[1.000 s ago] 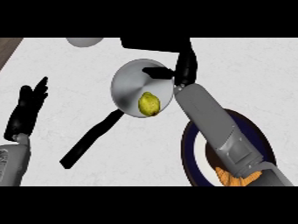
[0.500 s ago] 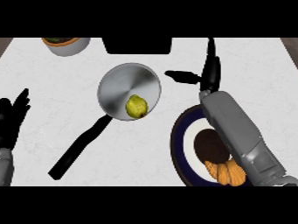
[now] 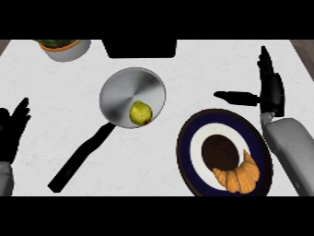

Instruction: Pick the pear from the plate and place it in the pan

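The yellow-green pear (image 3: 140,113) lies inside the silver pan (image 3: 122,92), near its lower right rim. The pan's black handle (image 3: 81,159) runs down to the lower left. To the right stands the dark blue and white plate (image 3: 193,138), carrying a croissant (image 3: 239,174) and a dark round patch. My right hand (image 3: 268,87) is open above the plate's upper right, fingers straight and pointing away, thumb out to the left, holding nothing. My left hand (image 3: 6,133) rests open at the left edge, fingers up.
A white plant pot with an orange rim and a green plant sits at the back left. A black box (image 3: 140,48) stands at the back centre. Wooden floor shows past the counter's left and right edges.
My right hand has drawn back to the right, away from the pan and off toward the plate's far side. The pear stays in the pan. The view has shifted.
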`<action>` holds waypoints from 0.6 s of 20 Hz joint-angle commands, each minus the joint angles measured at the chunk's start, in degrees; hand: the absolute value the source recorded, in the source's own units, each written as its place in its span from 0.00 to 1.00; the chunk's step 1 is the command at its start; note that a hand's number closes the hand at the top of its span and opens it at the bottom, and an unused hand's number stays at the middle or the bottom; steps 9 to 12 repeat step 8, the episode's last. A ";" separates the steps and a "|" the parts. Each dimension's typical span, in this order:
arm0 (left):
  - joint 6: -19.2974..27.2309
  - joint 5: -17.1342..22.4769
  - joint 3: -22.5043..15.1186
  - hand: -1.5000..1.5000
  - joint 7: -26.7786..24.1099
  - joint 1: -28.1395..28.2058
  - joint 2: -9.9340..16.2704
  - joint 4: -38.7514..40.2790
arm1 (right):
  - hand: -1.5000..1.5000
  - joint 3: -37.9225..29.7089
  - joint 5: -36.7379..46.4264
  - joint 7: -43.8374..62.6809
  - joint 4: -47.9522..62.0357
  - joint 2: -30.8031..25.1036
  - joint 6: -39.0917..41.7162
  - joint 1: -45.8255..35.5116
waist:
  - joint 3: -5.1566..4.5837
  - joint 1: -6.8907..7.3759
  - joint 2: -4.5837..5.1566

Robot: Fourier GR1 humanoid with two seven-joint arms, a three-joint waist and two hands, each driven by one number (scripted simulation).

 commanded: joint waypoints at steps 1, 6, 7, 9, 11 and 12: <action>2.07 -1.92 -0.73 0.50 -1.33 -1.18 -1.33 2.87 | 0.00 -1.37 -1.44 1.10 -11.58 -6.40 5.39 9.75 | -0.03 -0.29 0.09; -0.66 -0.84 -0.34 0.50 -2.40 1.74 -0.25 0.54 | 0.00 -4.77 -1.68 3.98 -22.11 -11.98 8.87 17.75 | -0.03 0.14 0.12; -0.85 0.37 1.56 0.50 1.24 -1.10 1.36 0.39 | 0.00 -6.73 -3.27 3.92 -22.21 -13.54 11.65 18.62 | -0.02 0.20 0.17; -1.08 -0.02 -0.64 0.50 2.86 0.88 -0.38 -4.75 | 0.00 -8.97 -3.45 3.30 -21.96 -13.80 12.66 17.98 | 0.01 0.61 0.19; -1.08 -0.02 -0.64 0.50 2.86 0.88 -0.38 -4.75 | 0.00 -8.97 -3.45 3.30 -21.96 -13.80 12.66 17.98 | 0.01 0.61 0.19; -1.08 -0.02 -0.64 0.50 2.86 0.88 -0.38 -4.75 | 0.00 -8.97 -3.45 3.30 -21.96 -13.80 12.66 17.98 | 0.01 0.61 0.19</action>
